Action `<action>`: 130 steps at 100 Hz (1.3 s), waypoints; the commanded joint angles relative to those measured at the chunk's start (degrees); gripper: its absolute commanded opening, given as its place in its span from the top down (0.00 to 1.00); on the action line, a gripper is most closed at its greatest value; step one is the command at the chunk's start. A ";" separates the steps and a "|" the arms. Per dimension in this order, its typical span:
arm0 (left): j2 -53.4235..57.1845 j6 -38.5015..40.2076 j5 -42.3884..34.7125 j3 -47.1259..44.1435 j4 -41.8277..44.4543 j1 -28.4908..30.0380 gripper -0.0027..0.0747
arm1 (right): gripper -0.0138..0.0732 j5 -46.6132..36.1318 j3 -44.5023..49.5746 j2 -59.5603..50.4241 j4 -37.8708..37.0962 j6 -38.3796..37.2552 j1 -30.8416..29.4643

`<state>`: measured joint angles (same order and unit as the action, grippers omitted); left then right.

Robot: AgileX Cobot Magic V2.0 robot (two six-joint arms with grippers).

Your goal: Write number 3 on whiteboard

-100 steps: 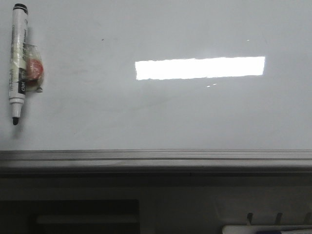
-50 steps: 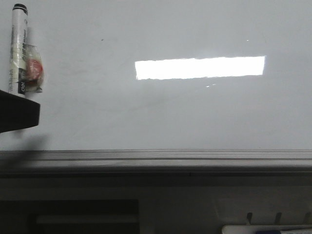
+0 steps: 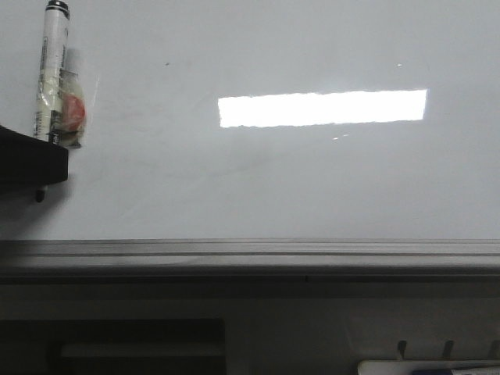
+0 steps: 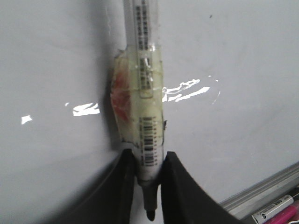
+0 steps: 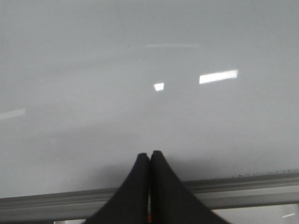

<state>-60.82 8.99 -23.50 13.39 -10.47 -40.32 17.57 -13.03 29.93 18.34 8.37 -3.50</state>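
The whiteboard (image 3: 258, 180) is glossy pale grey with a bright rectangular reflection (image 3: 322, 108) and a grey metal edge strip (image 3: 250, 254). No number 3 shows on it. A white marker (image 3: 53, 70) with a black cap end, barcodes and a taped-on red lump lies at the board's far left. My left gripper (image 3: 31, 166) is shut on the marker's lower barrel. In the left wrist view the marker (image 4: 145, 70) sits between the black fingers (image 4: 180, 186) of the left gripper (image 4: 148, 175), its black tip (image 4: 150, 214) poking out below. My right gripper (image 5: 150, 156) is shut and empty over the board (image 5: 140, 70), near the edge strip (image 5: 252, 184).
Below the edge strip is a dark ledge (image 3: 141, 344). A white tray (image 3: 430, 367) shows at the bottom right of the front view. White and pink spare markers (image 4: 280, 211) lie just past the board's edge in the left wrist view.
My left gripper came in from the left and closed on the marker's lower barrel. The marker has shifted a little right and away from the edge strip.
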 commanded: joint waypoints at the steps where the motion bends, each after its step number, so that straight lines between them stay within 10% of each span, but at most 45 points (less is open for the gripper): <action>1: 0.02 0.54 -1.61 1.44 -0.35 0.03 0.99 | 0.91 -0.94 -3.59 0.58 1.46 0.44 -0.07; 35: 4.73 0.54 -1.47 1.44 20.74 0.03 0.99 | 0.87 7.88 -12.59 0.58 3.59 11.70 16.42; 67: 6.91 0.54 -1.90 1.78 51.82 0.03 0.99 | 0.31 5.91 -19.19 8.04 3.69 13.88 41.60; 130: 6.70 -0.02 -1.48 3.53 65.97 0.03 0.99 | 0.31 -5.77 -30.60 31.42 1.52 20.12 61.45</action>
<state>-54.43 8.77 -22.20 15.15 56.55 -40.32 16.98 -40.49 60.43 20.01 27.98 57.07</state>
